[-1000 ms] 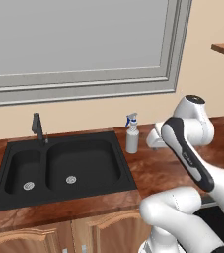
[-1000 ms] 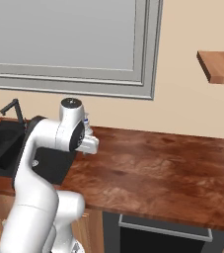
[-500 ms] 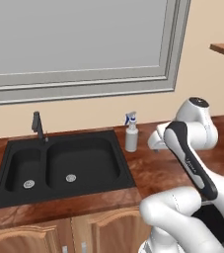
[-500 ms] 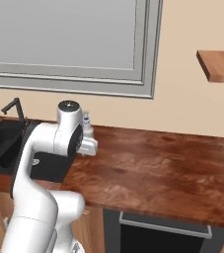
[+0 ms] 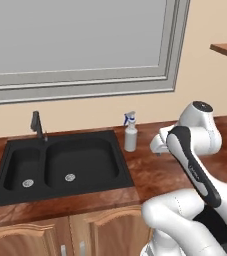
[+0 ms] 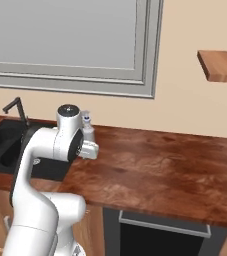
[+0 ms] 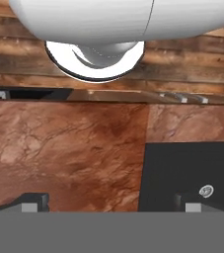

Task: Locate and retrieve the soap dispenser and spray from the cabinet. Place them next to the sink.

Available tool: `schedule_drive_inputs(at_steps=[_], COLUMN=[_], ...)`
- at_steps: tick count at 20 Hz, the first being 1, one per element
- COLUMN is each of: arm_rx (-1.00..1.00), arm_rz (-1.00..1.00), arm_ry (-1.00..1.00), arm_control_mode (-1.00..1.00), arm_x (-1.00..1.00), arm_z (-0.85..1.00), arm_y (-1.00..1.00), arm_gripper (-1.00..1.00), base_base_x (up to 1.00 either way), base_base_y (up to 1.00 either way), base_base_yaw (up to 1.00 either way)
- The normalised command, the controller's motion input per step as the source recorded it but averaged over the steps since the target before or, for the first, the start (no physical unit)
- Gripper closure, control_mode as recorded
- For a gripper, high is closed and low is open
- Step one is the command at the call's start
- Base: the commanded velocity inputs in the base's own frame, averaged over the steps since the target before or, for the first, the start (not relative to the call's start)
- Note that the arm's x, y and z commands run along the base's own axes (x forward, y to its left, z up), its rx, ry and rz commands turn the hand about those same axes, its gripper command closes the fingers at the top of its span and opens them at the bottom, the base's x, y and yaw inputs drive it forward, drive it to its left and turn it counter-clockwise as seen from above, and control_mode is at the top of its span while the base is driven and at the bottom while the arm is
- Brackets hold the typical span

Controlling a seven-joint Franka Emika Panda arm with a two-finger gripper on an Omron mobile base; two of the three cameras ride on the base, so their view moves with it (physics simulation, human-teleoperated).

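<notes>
Left base view takes in the widest thing first: the reddish-brown desk [image 5: 165,172] running along the wall under the window, with the black double-basin sink [image 5: 60,167] sunk into it toward nine o'clock and its slim dark faucet [image 5: 36,125] standing at the back rim. Right base view adds the cabinet [image 6: 220,65], a thin wooden shelf board fixed to the wall up at two o'clock; what shows of its top is bare from this angle, and I cannot see the soap dispenser on it or anywhere else.

Next in size is the white arm, folded back over the desk at about three o'clock of the sink. Its claw [image 7: 108,205] faces down at the desk and the sink's edge, as the hand view shows: the two dark tips stand wide apart at the bottom corners with nothing between them, so it is released and empty. That fits a hand that has no further business with the bottle beside it.

Smallest is the spray [image 5: 130,132], a grey bottle with a blue trigger, standing upright on the desk just beside the sink's back right corner, close to the wall. It sits apart from the claw and looks stable there, out of the basin and clear of the desk's front edge, which is where the task wants it. By my reading the spray half is done and the dispenser has yet to be found
</notes>
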Motion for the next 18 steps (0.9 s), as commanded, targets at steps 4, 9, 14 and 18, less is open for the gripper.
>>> schedule_drive_inputs(at_steps=[4, 9, 14, 18], arm_rx=[0.0, 0.0, 0.0, 0.0], arm_rz=[0.0, 0.0, 0.0, 0.0], arm_ry=[0.0, 0.0, 0.0, 0.0], arm_control_mode=[1.0, 1.0, 1.0, 1.0], arm_x=[0.0, 0.0, 0.0, 0.0], arm_z=[0.0, 0.0, 0.0, 0.0], arm_y=[0.0, 0.0, 0.0, 0.0], arm_gripper=[-1.0, -1.0, -1.0, -1.0], base_base_x=[0.07, 0.04, 0.01, 0.02], base_base_y=[-0.39, -0.42, -0.47, -0.5], base_base_yaw=[0.1, 0.1, 0.05, 0.01])
